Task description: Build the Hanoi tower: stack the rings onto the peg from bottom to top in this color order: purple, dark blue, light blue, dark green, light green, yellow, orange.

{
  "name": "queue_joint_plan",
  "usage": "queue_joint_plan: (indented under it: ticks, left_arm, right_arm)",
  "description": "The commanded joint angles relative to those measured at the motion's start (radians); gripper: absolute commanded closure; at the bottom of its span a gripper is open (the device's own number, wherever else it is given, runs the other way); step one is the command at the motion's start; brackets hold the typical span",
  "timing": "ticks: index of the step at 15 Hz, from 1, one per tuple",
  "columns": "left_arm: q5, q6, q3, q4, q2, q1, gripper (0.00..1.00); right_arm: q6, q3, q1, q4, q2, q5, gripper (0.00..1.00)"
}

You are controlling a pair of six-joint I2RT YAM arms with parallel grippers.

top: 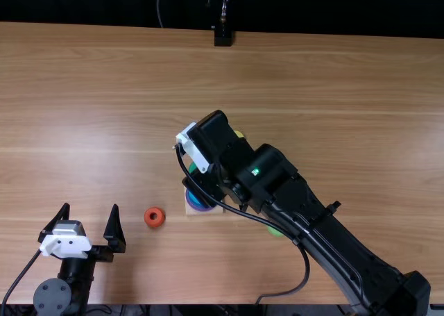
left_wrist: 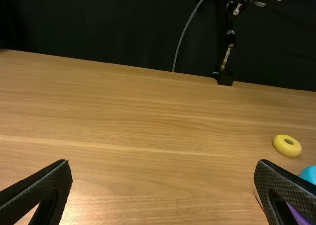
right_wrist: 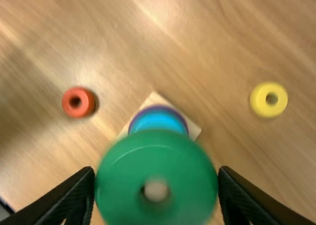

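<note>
In the top view, your left pincer [top: 91, 206] has its fingers apart near the bench's [top: 333, 101] near edge, with the orange ring [top: 154, 217] between it and the base [top: 192, 211]; your right pincer [top: 201, 189] is over the base. In the left wrist view, the yellow ring [left_wrist: 287, 145] lies on the bench. In the right wrist view, your right pincer is letting go of the dark green ring [right_wrist: 155, 160], above the light blue ring [right_wrist: 159, 119] and purple ring [right_wrist: 183, 120]; what shows in its hole is probably the peg [right_wrist: 156, 191].
</note>
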Motion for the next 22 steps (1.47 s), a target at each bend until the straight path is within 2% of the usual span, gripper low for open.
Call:
queue_joint_plan:
  ticks: [1, 8, 9, 10, 11, 12, 13, 16, 17, 19, 20, 21, 22]
  left_arm:
    - [0.011, 0.000, -0.030, 0.005, -0.011, -0.006, 0.00]
    - [0.011, 0.000, -0.030, 0.005, -0.011, -0.006, 0.00]
    - [0.011, 0.000, -0.030, 0.005, -0.011, -0.006, 0.00]
    - [0.013, -0.001, -0.030, 0.005, -0.011, -0.006, 0.00]
    - [0.011, -0.001, -0.030, 0.005, -0.011, -0.006, 0.00]
    - [0.013, -0.001, -0.030, 0.005, -0.011, -0.006, 0.00]
    - [0.011, -0.001, -0.030, 0.005, -0.011, -0.006, 0.00]
    - [0.011, 0.000, -0.030, 0.005, -0.011, -0.006, 0.00]
    - [0.011, -0.001, -0.030, 0.005, -0.011, -0.006, 0.00]
    - [0.013, -0.001, -0.030, 0.005, -0.011, -0.006, 0.00]
    - [0.011, 0.000, -0.030, 0.005, -0.011, -0.006, 0.00]
    - [0.011, 0.000, -0.030, 0.005, -0.011, -0.006, 0.00]
    - [0.011, -0.001, -0.030, 0.005, -0.011, -0.006, 0.00]
  right_arm:
    - [0.001, 0.008, 0.005, -0.012, 0.003, 0.024, 0.00]
    - [0.012, 0.052, -0.003, 0.118, 0.008, 0.023, 0.00]
    - [0.036, 0.059, -0.018, 0.130, 0.006, 0.026, 0.00]
    - [0.097, 0.059, -0.058, 0.150, 0.006, 0.026, 0.00]
    - [0.193, 0.052, -0.113, 0.177, 0.003, 0.024, 0.00]
    - [0.274, 0.049, -0.161, 0.212, 0.003, 0.026, 0.00]
    - [0.301, 0.042, -0.201, 0.258, 0.000, 0.028, 0.00]
    - [0.290, -0.093, -0.257, 0.352, -0.020, 0.026, 0.00]
    - [0.252, -0.178, -0.270, 0.413, -0.070, 0.024, 0.00]
    - [0.091, -0.383, -0.299, 0.553, -0.165, 0.028, 0.00]
    - [0.053, -0.458, -0.311, 0.599, -0.190, 0.028, 0.00]
    - [0.040, -0.523, -0.333, 0.623, -0.213, 0.028, 0.00]
    - [0.040, -0.575, -0.354, 0.627, -0.237, 0.024, 0.00]
